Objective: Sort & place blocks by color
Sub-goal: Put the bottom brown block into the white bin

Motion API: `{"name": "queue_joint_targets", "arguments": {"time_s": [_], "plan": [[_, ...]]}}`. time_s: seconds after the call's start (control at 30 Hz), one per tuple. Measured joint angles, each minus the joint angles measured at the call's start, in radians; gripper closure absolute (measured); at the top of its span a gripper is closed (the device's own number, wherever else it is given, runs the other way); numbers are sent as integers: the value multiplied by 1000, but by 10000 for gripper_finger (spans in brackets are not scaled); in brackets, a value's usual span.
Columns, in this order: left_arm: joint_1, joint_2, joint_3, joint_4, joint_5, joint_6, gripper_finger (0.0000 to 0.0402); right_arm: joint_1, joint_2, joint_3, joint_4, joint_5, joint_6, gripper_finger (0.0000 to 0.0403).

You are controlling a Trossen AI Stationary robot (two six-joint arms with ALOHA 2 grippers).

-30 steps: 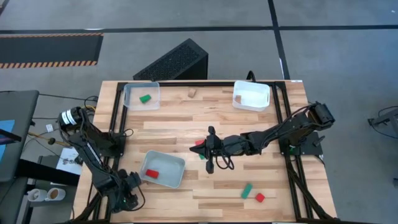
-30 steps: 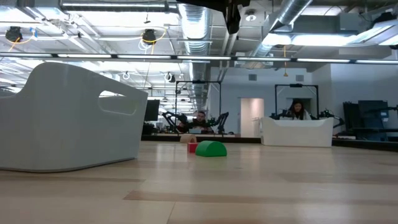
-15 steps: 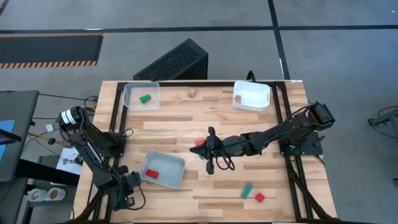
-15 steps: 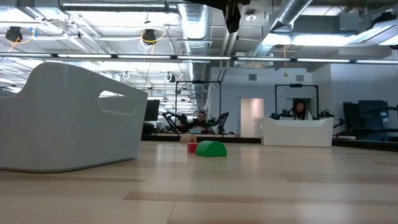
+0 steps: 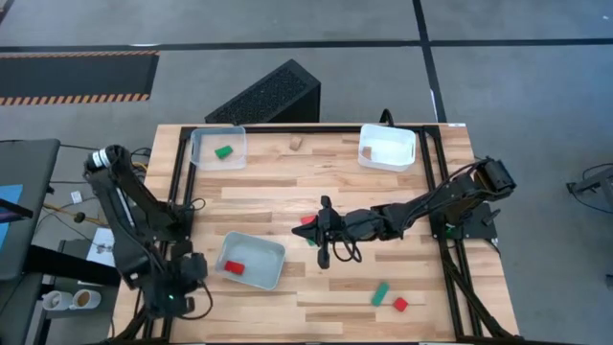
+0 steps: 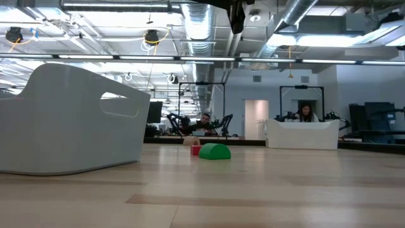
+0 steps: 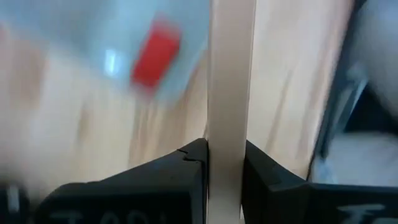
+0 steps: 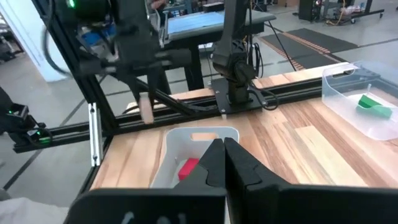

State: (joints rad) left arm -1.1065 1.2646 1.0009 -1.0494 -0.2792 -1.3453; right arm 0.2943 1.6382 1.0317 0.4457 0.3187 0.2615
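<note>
My left gripper point(image 5: 177, 292) hangs over the table's near left corner, shut on a plain light-wood bar point(image 7: 230, 93), which also shows in the right wrist view as the bar point(image 8: 146, 107). Beside it stands a tray point(image 5: 273, 251) with a red block point(image 5: 235, 268) inside. My right gripper point(image 5: 324, 235) hovers shut and holding nothing above mid-table, near a red block point(image 5: 306, 220) and a green block point(image 5: 311, 240). A green block point(image 5: 380, 292) and a red block point(image 5: 399, 304) lie near the front right. A light-wood block point(image 5: 297, 142) lies at the far edge. My left gripper pinches the light-wood bar between its two fingers point(image 7: 194, 165), on the bar's two long sides at its upper end point(image 7: 225, 155). The fingers slant down from above and lie along the bar. The bar sticks out below the fingertips, lifted clear of the table.
A translucent tray point(image 5: 203, 136) at the far left holds a green block point(image 5: 223, 150). A white tray point(image 5: 387, 134) stands at the far right. Black frame rails point(image 5: 177, 168) run along the table's sides. In the low view, people sit in the room beyond.
My left gripper has risen from the table's near left corner and shifted a little toward the left edge, its arm lifting and rolling at the wrist. My right arm has kept still.
</note>
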Motion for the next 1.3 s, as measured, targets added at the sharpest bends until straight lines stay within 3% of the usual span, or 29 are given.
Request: {"name": "queue_joint_targets", "arguments": {"time_s": [0.27,0.47,0.63,0.83,1.07,1.3], "plan": [[53,-103,13,70,-450,311,376,-10,0,0,9,1,-5,394],[166,-177,14,339,-567,730,376,-40,-3,0,79,-1,-5,394],[248,-244,-20,584,-526,1027,376,-57,-3,0,172,-2,-8,394],[376,-313,-144,781,-370,1106,376,-76,-3,0,282,-2,-50,378],[521,-349,-319,1116,-195,1165,376,-48,-3,0,307,-6,-96,268],[699,-316,-337,1183,-82,1212,376,-48,-2,1,429,-4,-140,139]]}}
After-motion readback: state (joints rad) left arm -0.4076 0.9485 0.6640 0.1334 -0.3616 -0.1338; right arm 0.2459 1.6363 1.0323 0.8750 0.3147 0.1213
